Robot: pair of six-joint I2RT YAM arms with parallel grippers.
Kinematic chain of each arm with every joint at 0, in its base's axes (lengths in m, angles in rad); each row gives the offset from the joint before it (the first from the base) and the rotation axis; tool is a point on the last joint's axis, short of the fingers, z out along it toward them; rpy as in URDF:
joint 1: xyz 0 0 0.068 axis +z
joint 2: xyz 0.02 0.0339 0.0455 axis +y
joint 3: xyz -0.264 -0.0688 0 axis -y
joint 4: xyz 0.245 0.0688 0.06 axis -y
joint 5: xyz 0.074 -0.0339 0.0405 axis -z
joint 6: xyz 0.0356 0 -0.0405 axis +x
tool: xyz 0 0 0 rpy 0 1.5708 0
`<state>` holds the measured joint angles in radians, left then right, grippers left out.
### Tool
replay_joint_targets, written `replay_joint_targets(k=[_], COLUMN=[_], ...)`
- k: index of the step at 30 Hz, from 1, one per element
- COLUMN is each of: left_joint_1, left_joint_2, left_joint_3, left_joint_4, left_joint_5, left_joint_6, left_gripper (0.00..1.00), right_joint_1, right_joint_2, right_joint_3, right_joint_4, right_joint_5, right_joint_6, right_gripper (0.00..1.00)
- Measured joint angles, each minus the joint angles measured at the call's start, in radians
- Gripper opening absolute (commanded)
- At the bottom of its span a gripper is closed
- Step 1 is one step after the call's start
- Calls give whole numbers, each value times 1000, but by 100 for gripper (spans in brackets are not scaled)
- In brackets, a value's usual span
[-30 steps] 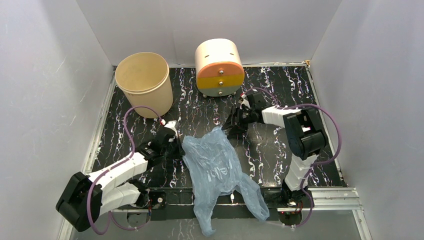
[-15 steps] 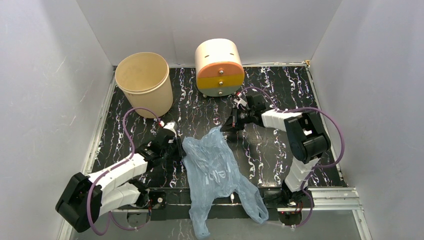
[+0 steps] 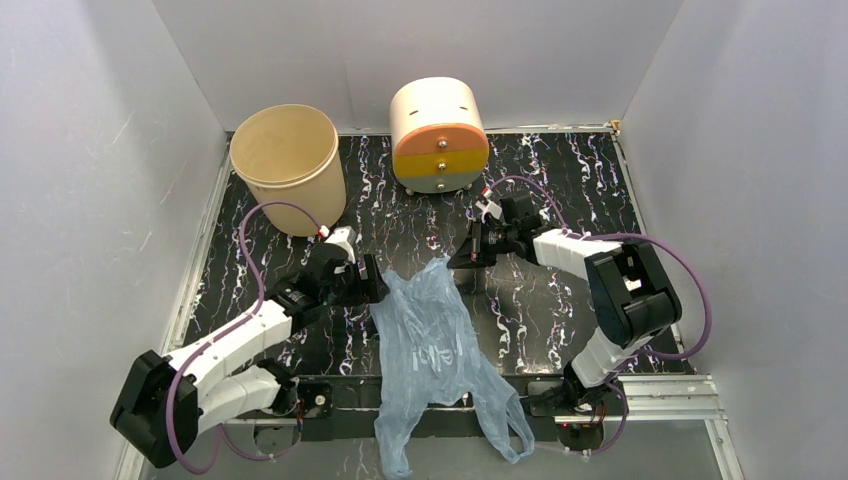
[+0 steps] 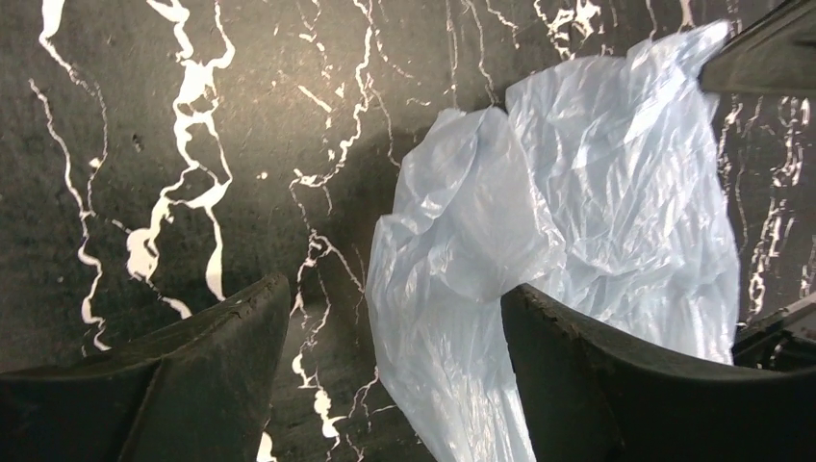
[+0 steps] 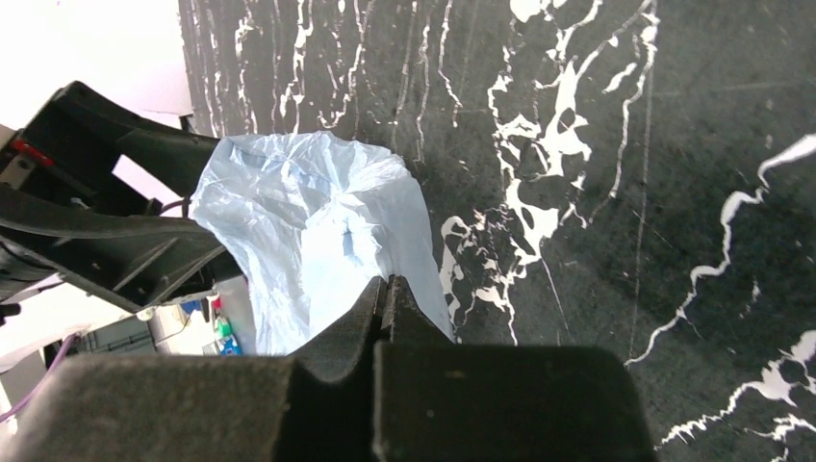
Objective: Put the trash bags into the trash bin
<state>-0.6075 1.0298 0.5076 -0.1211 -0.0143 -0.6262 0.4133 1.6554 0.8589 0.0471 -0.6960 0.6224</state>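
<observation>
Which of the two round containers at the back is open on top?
The plain beige bucket at back left; its wide mouth gapes open. The cream cylinder with the orange-yellow front is closed on top.

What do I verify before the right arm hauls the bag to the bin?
1. Grip: ok, right pincer is shut on the trash bag at its upper corner.
2. Other arm off the bag: ok, left pincer is open, though film lies between its fingers.
3. Target ready: ok, trash bin stands upright, mouth open, at far left.
4. Bag tail free: not ok, it hangs over the near edge of the table by the arm bases and could snag.
5. Neighbour clear: ok, drawer unit stands apart from the bin.
</observation>
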Motion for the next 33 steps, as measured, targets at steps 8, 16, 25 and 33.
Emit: replay_joint_targets(k=[8, 16, 25, 33], left_joint_1=[62, 69, 69, 69], left_joint_2=[23, -4, 124, 118], left_joint_3=[14, 49, 58, 53], left_joint_4=[37, 61, 50, 65], left_joint_5=[117, 180, 184, 130], left_joint_6=[6, -6, 0, -3], left_gripper=[82, 83, 75, 14], right_joint_1=[-2, -2, -2, -3], right_joint_2=[-43, -68, -103, -109], right_joint_3=[-37, -45, -57, -57], right_joint_4=[-42, -46, -48, -56], right_joint_5=[59, 68, 66, 75], right_joint_6=[-4, 0, 6, 3], right_gripper=[0, 0, 0, 0])
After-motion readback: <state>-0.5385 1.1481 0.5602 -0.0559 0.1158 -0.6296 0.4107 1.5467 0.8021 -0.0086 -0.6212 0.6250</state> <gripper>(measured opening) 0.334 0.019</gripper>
